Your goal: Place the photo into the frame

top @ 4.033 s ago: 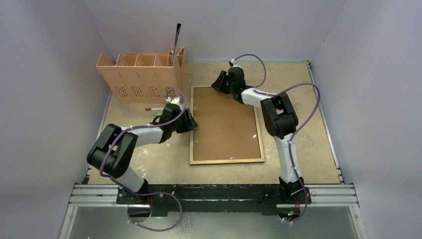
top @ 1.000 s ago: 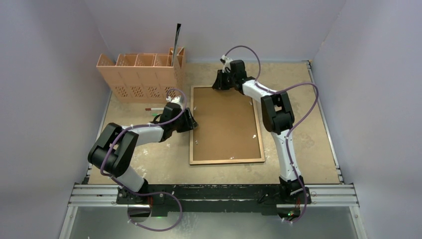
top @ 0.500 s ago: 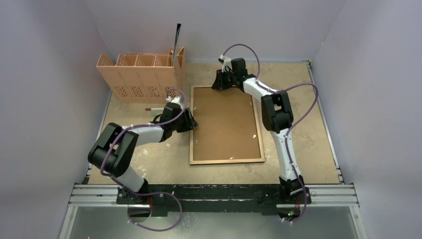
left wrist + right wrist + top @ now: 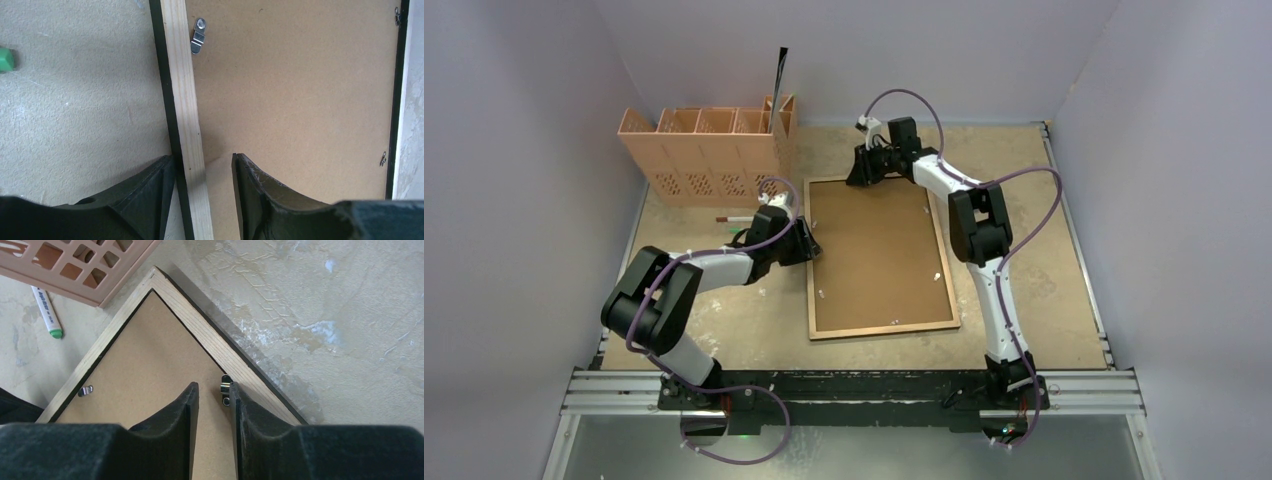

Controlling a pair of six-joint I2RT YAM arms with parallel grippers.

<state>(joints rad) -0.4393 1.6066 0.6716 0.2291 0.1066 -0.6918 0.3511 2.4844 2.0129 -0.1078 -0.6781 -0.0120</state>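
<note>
Lilac walls close in a worn beige bench [image 4: 1044,280] carrying one frame [image 4: 884,328], two markers and one rack, with two arms reaching over them. Lying flat with its pale wooden back up, the frame has a single brown backing board [image 4: 879,250] seated inside its rails. Whether the photo lies beneath that board cannot be told.

Midway along the frame's left rail sits the left gripper [image 4: 809,243]. Its wrist camera shows it [image 4: 202,160] spread across that rail, with one finger against the black outer edge and the other over the board, clear of the wood. That view also shows three small metal turn clips, the nearest [image 4: 198,36] just inside the rail. From overhead these are only pale specks.

Farther back, the right gripper [image 4: 856,172] is at the frame's far rail, to the right of the far left corner. Its wrist view has the gripper [image 4: 210,387] narrowly parted above the board, holding nothing, its right finger against a clip [image 4: 226,390]. A second clip [image 4: 85,390] sits on the adjoining rail.

Beyond that corner lies a green-capped marker [image 4: 47,315] on the bench, beside the peach lattice rack [image 4: 704,165]. Only the overhead view shows the rack's row of compartments and a dark flat sheet [image 4: 781,75] standing in the right-hand end.
</note>
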